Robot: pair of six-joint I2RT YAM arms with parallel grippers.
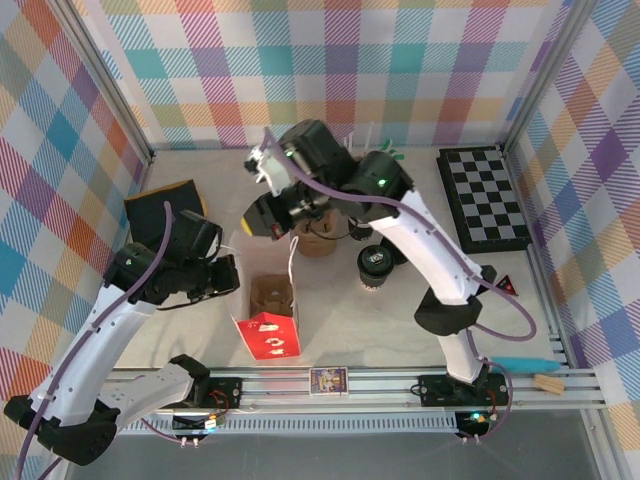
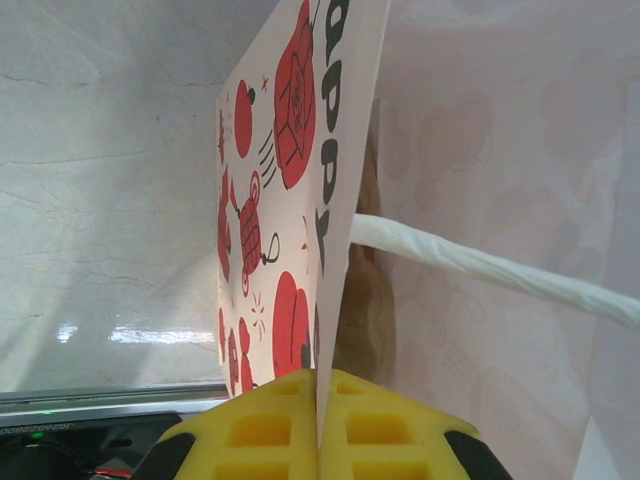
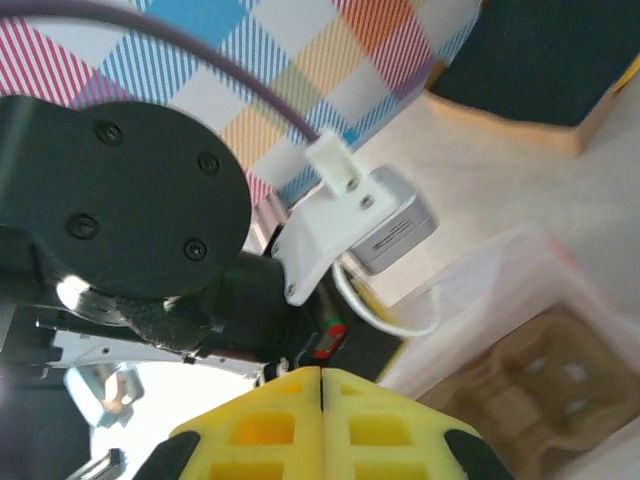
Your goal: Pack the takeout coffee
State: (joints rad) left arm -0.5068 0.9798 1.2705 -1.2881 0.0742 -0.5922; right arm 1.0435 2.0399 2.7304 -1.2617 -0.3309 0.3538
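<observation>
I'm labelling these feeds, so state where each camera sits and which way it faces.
Top external: above and behind the bases, looking down at the table; left arm and right arm show.
Left wrist: on the left arm, looking along its left end effector at the bag it pinches.
Right wrist: on the right arm, looking past its shut right end effector at the left arm and bag.
Shared: all views show the bag.

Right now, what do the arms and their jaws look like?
The left arm and right arm have white link shells, black joints and a purple cable along them. The jaws carry yellow pads moulded with square pockets.
</observation>
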